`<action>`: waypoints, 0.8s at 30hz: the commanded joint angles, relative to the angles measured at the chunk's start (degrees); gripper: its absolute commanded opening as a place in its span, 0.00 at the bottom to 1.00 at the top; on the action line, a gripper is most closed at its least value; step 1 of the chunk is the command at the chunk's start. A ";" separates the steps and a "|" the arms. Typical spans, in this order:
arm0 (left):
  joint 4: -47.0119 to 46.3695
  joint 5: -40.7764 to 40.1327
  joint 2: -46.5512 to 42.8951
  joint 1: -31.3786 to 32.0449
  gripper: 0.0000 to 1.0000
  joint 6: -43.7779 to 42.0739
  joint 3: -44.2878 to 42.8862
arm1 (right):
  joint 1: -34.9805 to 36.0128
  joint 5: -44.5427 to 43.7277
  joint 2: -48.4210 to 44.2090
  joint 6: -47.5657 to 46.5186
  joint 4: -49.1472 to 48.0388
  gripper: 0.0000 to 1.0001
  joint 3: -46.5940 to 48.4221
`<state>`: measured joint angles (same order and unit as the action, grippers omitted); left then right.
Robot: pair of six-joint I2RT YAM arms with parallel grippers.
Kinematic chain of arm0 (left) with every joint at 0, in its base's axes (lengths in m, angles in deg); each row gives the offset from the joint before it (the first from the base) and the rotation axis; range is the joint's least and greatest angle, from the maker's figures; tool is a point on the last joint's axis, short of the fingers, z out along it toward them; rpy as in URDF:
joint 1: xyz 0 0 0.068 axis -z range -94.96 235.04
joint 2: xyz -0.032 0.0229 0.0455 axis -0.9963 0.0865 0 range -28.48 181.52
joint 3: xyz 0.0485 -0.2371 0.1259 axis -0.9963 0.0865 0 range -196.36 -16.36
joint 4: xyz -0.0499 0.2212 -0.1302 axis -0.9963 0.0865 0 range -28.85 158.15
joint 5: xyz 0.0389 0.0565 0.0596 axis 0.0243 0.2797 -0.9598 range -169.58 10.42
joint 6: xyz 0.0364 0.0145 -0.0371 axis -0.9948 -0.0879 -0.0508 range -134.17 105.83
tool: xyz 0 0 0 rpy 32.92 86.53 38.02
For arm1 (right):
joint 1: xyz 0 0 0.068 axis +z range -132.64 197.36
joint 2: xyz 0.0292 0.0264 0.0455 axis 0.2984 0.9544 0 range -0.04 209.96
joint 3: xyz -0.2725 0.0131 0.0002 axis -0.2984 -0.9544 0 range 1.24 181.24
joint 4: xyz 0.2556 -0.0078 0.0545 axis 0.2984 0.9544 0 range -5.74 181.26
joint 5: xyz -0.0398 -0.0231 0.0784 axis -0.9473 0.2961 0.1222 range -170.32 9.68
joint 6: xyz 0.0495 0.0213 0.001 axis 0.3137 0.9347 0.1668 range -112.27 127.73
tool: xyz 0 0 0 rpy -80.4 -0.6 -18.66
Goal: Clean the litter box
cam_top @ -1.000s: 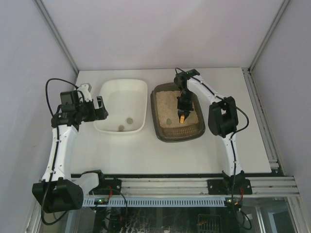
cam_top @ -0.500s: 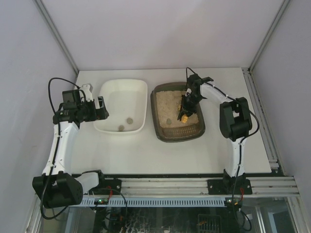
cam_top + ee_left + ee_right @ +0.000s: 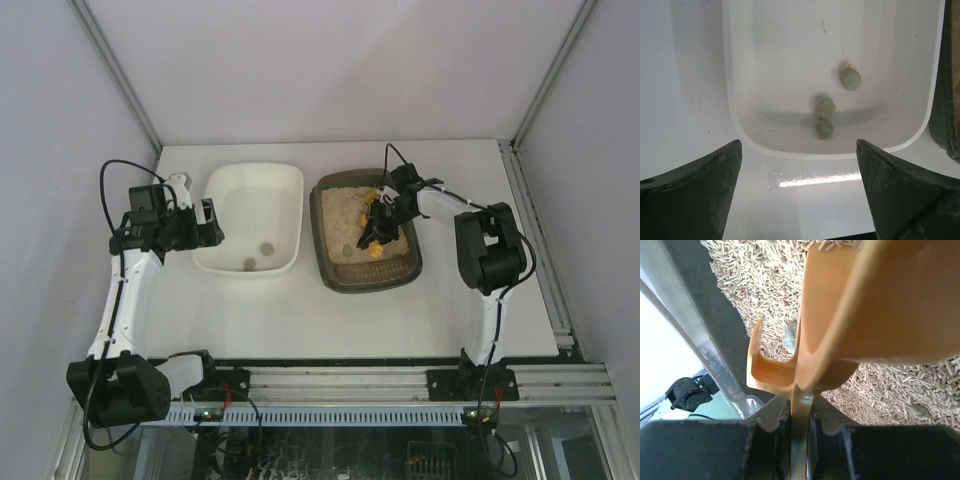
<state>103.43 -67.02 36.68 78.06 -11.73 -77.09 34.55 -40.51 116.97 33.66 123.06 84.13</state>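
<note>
The litter box (image 3: 372, 283) is sitting right of centre on the desk (image 3: 300, 315), just beside the white tray (image 3: 232, 180). The right claw (image 3: 376, 236) is reaching into it, clamping tight on the handle of an orange scoop (image 3: 850, 315) above the pellet litter, near a grey clump (image 3: 791, 335). The left claw (image 3: 797, 192) is hanging wide open and empty over the white tray's rim, with three greenish lumps (image 3: 825, 107) lying inside.

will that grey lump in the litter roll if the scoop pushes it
Probably rolls: the lump looks rounded and sits loose on top of the pellets. It seems firm, like the intact lumps in the white tray. Loose pellets would likely shift with it.
</note>
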 commanded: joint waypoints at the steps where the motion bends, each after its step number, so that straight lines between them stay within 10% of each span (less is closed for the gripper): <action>1: -1.35 -0.22 -0.20 0.36 1.00 -0.72 0.73 | -0.65 1.29 -5.07 2.57 -6.11 0.00 -3.67; 24: 0.08 -1.81 -1.68 0.34 1.00 -1.70 2.97 | 4.44 -7.51 -24.92 -3.05 -13.51 0.00 -22.01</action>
<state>104.19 -67.90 36.64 78.06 -12.30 -75.21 36.41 -47.42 96.18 35.09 116.33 65.62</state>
